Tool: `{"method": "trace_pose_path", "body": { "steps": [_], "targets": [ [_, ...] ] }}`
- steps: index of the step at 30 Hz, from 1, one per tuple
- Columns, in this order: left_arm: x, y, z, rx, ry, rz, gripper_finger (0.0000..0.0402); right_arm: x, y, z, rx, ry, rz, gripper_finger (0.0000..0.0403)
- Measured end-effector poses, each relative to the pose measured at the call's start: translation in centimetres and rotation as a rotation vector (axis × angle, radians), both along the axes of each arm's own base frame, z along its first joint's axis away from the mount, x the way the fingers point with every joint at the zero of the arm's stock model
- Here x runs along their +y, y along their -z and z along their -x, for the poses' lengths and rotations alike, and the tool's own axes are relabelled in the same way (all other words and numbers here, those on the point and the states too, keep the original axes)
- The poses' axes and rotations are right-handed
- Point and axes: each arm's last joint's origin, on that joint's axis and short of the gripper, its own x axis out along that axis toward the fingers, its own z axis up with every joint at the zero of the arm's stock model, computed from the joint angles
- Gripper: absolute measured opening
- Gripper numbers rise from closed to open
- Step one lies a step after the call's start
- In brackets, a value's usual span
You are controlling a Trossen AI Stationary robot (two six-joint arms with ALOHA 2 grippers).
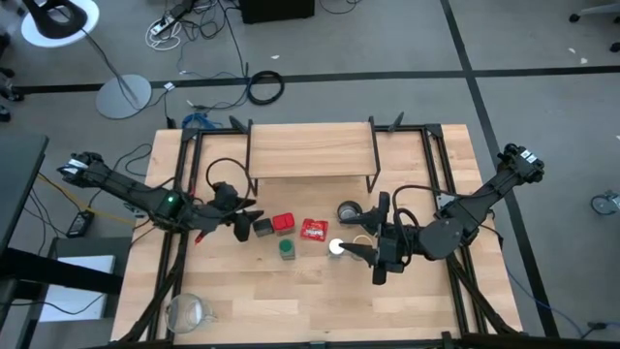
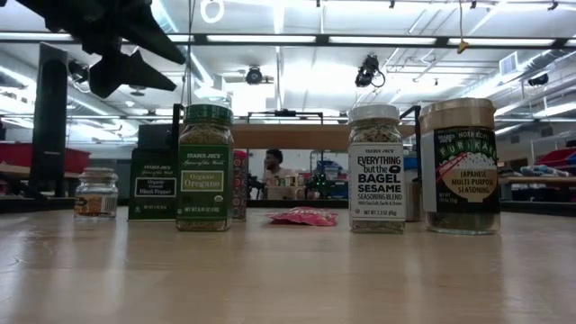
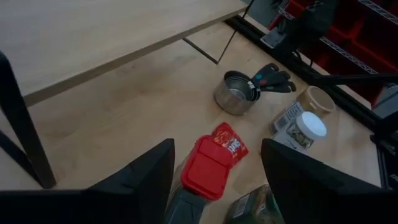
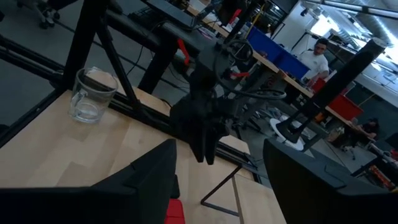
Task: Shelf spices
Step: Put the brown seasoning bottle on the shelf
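Looking straight down, the shelf (image 1: 310,150) stands bare toward the far edge of the wooden surface (image 1: 291,291), so no spice has gone up yet and the job looks to be at its first pick. The spices sit in a loose row nearer the front: the dark square tin (image 1: 263,227), the red tin (image 1: 283,223), the green jar (image 1: 287,249), the white-capped jar (image 1: 337,246) and the tan-lidded jar (image 1: 360,239), with a flat red packet (image 1: 314,230) and a metal cup (image 1: 349,211) among them. The left claw (image 1: 244,221) hovers just beside the dark tin; the right claw (image 1: 368,254) hangs by the white-capped jar. From the level camera, the jars stand upright, oregano (image 2: 204,167) left of the bagel-seasoning jar (image 2: 375,168), and a claw (image 2: 135,67) hangs in the air above the left ones, touching nothing; beyond lies a lit workshop with a person (image 2: 273,167) seated far back. Past the left wrist, the two fingers (image 3: 146,177) are spread wide, empty, with the red tin (image 3: 210,167) between them and below. Past the right wrist, its fingers (image 4: 152,180) are likewise spread and empty, facing the other arm; a glass mug (image 4: 91,94) stands at a corner, and a person (image 4: 316,56) sits among benches behind. Next, I judge, the left claw must drop squarely over a tin, close, then lift it clear of its close neighbours.
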Motion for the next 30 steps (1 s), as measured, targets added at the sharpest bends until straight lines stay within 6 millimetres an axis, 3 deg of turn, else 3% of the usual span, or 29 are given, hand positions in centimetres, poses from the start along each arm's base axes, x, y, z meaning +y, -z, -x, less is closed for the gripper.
{"method": "trace_pose_path", "body": {
  "steps": [9, 20, 24, 30],
  "targets": [
    [-0.4, -0.9, -0.9, -0.089, 0.047, -0.043, 0.0245, 0.0, 0.0, 0.0, -0.002, 0.002, -0.015, 0.0240],
    [-1.4, -3.4, -3.0, -0.350, 0.190, -0.189, 0.0228, 0.0, 0.0, 0.0, -0.006, 0.005, -0.034, 0.0240],
    [-1.8, -5.7, -2.8, -0.561, 0.308, -0.270, 0.0227, 0.0, 0.0, 0.0, -0.006, 0.005, -0.033, 0.0240],
    [-2.2, -9.0, -1.3, -0.849, 0.330, -0.557, 0.0227, -0.1, 0.0, -0.1, -0.006, 0.009, -0.030, 0.0240]
  ]
}}
